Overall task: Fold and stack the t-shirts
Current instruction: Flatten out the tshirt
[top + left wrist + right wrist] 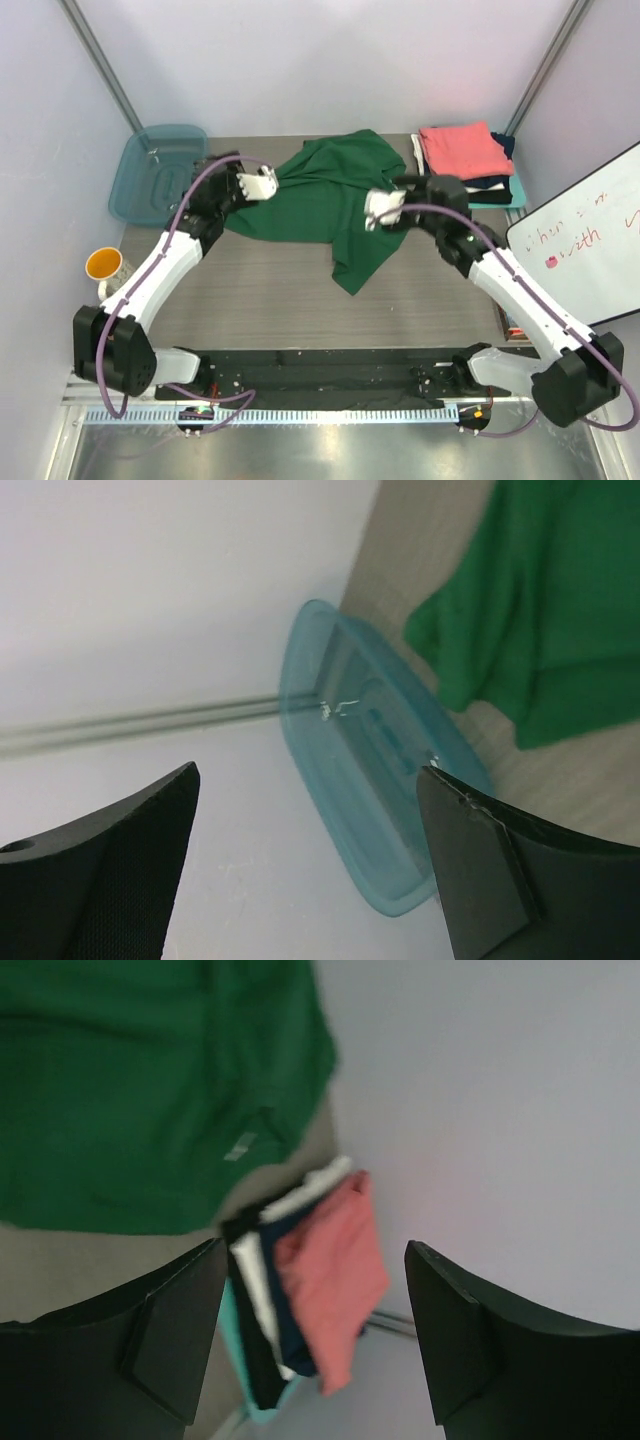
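Your left fingers frame the wrist view as two dark matte wedges, spread wide with nothing between them. Your right fingers stand apart too, empty. The soft, rumpled green t-shirt lies mid-bench, partly hidden under both wrists, but neither touches it. In the far right corner, the folded stack has a coral top; its lower layers show only as edges, blurred in the right wrist view. A translucent teal tub lies far left.
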Controlling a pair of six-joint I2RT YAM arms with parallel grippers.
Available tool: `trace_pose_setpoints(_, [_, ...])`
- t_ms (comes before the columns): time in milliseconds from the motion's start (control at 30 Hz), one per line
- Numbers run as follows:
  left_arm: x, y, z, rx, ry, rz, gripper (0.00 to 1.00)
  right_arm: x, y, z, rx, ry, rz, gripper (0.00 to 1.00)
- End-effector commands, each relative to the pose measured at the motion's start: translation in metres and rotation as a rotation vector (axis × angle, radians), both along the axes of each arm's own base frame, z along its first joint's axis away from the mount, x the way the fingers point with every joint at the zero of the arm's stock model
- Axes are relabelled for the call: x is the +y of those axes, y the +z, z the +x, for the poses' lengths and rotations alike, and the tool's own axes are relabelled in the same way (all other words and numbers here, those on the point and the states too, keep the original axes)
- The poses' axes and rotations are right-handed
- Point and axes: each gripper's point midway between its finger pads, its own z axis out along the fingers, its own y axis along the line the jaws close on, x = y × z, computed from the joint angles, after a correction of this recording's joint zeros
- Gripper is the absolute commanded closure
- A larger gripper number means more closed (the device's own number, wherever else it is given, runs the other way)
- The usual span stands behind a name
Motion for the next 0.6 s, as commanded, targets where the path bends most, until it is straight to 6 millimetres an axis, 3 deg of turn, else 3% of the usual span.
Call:
trace_pose_setpoints(0, [-0.023, -0.079, -0.039, 0.235, -0.219, 0.08, 0.12, 0.026, -0.144, -0.091, 0.5, 0.191, -0.127, 0.25])
trace_pose_setpoints(100, [-0.022, -0.082, -0.038, 0.239, -0.181, 0.07, 0.13, 0.043, -0.174, -0.111, 0.589, 0.253, -0.163, 0.29])
trace_pose_setpoints(300, [-0.012, -0.069, -0.02, 0.208, -0.031, 0.018, 0.17, 0.076, -0.196, -0.111, 0.655, 0.289, -0.148, 0.34])
trace_pose_setpoints(567, [-0.004, -0.063, -0.024, 0.189, 0.01, 0.023, 0.18, 0.11, -0.216, -0.127, 0.694, 0.397, -0.141, 0.33])
